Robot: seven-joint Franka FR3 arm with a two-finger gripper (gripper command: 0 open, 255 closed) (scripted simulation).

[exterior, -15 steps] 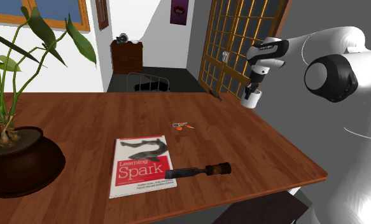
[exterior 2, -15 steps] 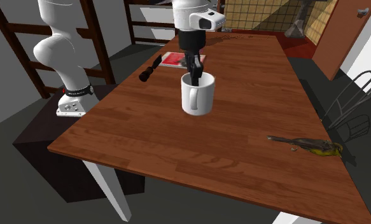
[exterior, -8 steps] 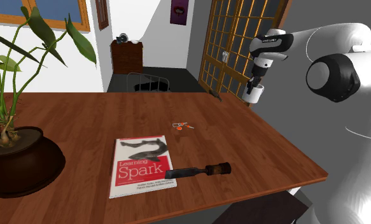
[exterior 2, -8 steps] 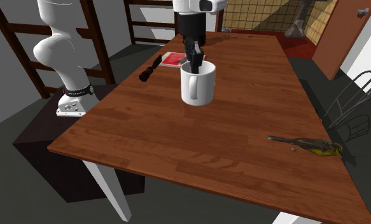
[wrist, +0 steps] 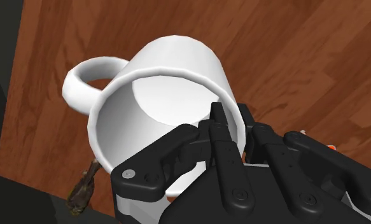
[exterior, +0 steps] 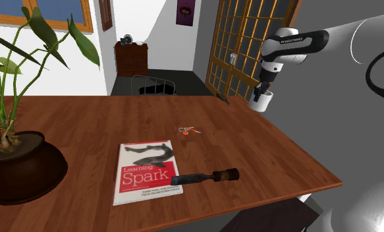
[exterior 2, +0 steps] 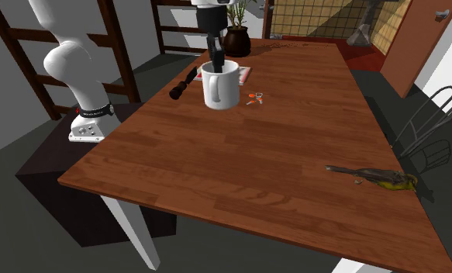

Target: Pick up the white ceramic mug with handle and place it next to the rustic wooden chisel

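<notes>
Aloft over the brown wooden table (exterior: 263,151), near lattice doors (exterior: 240,46), the black gripper (wrist: 228,130) clamps the white mug (wrist: 171,70) by its rim.

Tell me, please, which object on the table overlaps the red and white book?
The dark chisel: one end lies over the book's corner. The small orange item sits apart on bare wood; the mug hangs in the gripper.
</notes>
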